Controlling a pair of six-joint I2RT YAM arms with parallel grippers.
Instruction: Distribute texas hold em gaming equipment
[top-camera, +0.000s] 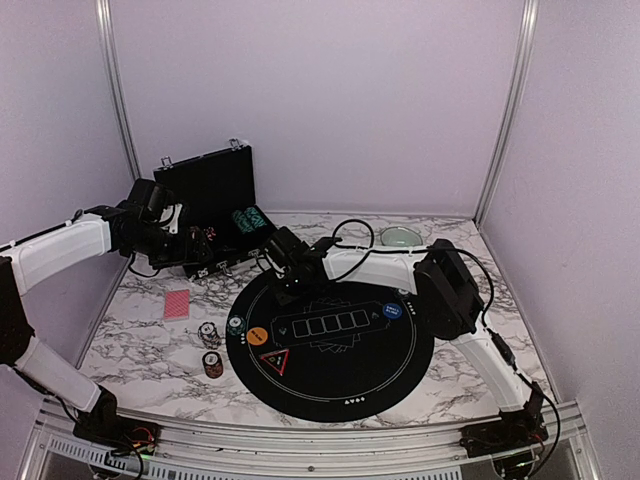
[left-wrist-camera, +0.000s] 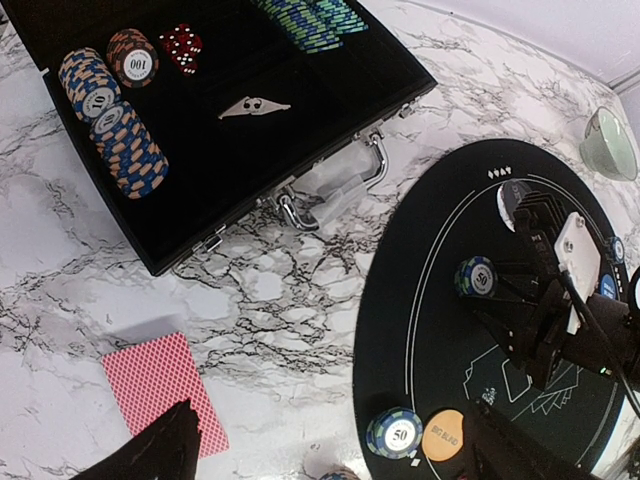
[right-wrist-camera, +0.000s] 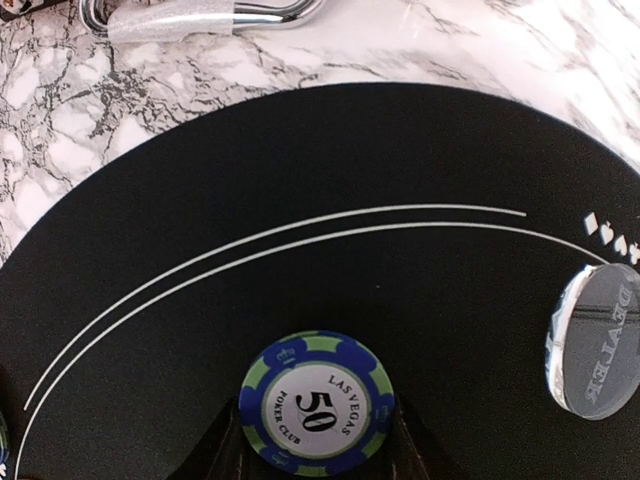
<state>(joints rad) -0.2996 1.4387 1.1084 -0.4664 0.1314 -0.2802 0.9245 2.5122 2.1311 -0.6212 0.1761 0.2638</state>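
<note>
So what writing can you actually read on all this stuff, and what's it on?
"LAS VEGAS POKER CLUB 50": blue chip.
"DEALER": clear disc.
"100": orange chip in the case.
"BIG BLIND": orange disc, barely legible.
"50": striped chip beside it.
"10": blue-and-orange chips in the case.
The rest is too blurred.

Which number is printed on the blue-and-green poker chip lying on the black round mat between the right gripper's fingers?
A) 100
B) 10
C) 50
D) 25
C: in the right wrist view the poker chip lies face up on the black round mat, flanked by the fingers of the right gripper, and its white centre reads "Las Vegas Poker Club 50".
</note>
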